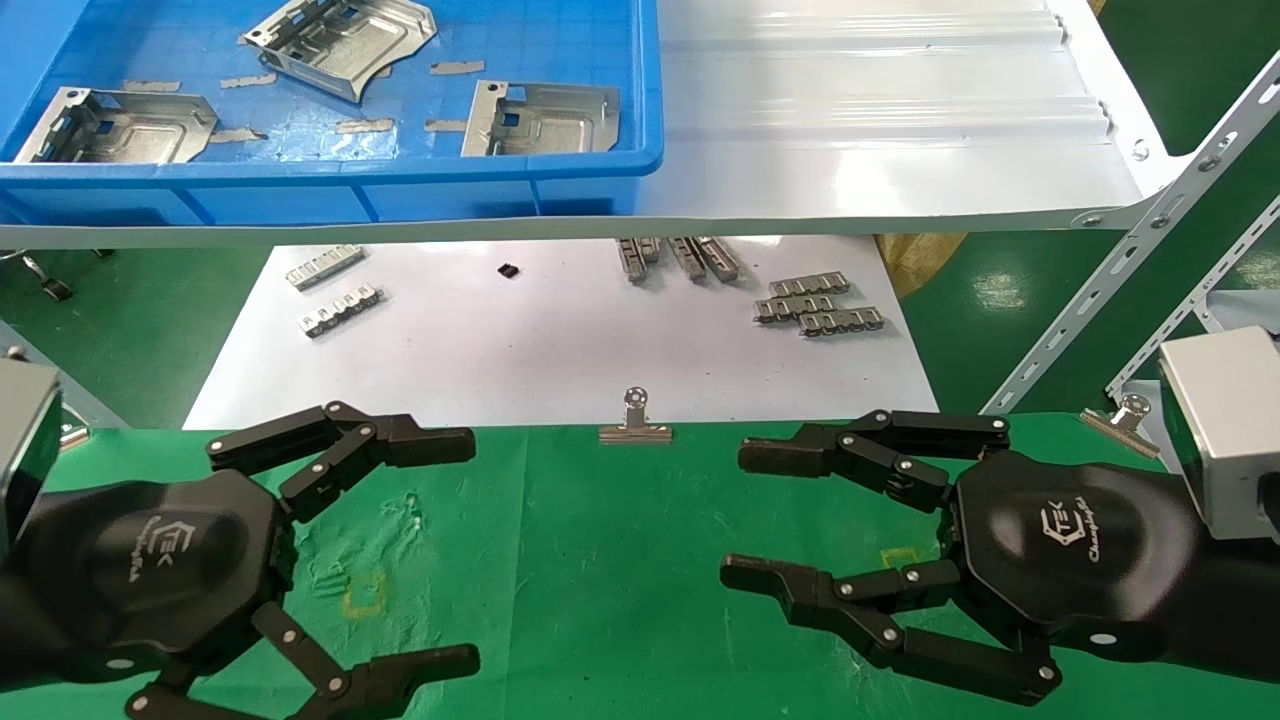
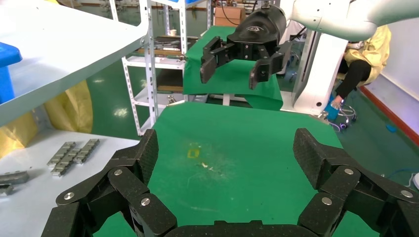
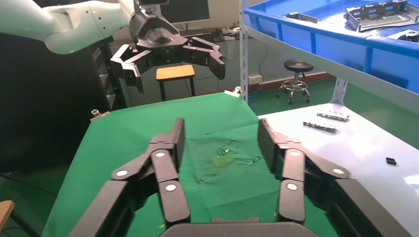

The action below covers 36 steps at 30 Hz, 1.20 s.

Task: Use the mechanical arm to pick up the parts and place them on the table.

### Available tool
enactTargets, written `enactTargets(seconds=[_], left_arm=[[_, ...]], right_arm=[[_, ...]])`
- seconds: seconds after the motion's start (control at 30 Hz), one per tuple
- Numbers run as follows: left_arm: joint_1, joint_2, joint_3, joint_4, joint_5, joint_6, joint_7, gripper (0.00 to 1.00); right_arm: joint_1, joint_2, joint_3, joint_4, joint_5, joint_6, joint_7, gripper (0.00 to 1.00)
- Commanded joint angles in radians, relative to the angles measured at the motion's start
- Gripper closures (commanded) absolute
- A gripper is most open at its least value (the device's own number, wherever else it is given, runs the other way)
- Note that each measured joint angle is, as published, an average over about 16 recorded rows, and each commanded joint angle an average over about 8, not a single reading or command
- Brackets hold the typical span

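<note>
Three silver stamped metal parts lie in a blue bin on the white shelf, one at the back, one at the left and one at the right. One part also shows in the right wrist view. The green cloth table lies below, with a yellow square mark. My left gripper hovers open and empty over the table's left side, and it shows the same in the left wrist view. My right gripper hovers partly closed and empty over the right side, as in the right wrist view.
A white sheet behind the green cloth holds several grey toothed strips. Silver binder clips pinch the cloth's far edge. The glossy white shelf overhangs the sheet. A perforated rack post slants at the right.
</note>
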State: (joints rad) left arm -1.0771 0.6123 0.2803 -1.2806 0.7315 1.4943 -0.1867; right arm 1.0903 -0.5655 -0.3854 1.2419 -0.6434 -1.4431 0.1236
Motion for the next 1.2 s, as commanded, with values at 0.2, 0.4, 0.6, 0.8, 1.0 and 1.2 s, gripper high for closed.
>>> enactTargets(seconds=[0.2, 0.4, 0.6, 0.8, 1.0, 1.2], left_arm=[[0.0, 0.0, 0.0, 0.0, 0.0, 0.0, 0.0, 0.0], [-0.057, 0.021, -0.003, 0.006, 0.008, -0.017, -0.003, 0.0], [-0.306, 0.129, 0.041, 0.13, 0.106, -0.064, -0.04, 0.0], [-0.619, 0.295, 0.127, 0.453, 0.287, -0.131, -0.025, 0.0], [-0.841, 0.432, 0.188, 0.811, 0.464, -0.349, 0.048, 0.0], [-0.965, 0.522, 0.246, 1.043, 0.597, -0.57, 0.111, 0.37]], right_arm=[[0.0, 0.0, 0.0, 0.0, 0.0, 0.0, 0.0, 1.0], [0.0, 0.0, 0.0, 0.0, 0.0, 0.0, 0.0, 1.0], [0.0, 0.0, 0.0, 0.0, 0.0, 0.0, 0.0, 1.0], [0.0, 0.0, 0.0, 0.0, 0.0, 0.0, 0.0, 1.0], [0.0, 0.0, 0.0, 0.0, 0.0, 0.0, 0.0, 1.0], [0.0, 0.0, 0.0, 0.0, 0.0, 0.0, 0.0, 1.0]])
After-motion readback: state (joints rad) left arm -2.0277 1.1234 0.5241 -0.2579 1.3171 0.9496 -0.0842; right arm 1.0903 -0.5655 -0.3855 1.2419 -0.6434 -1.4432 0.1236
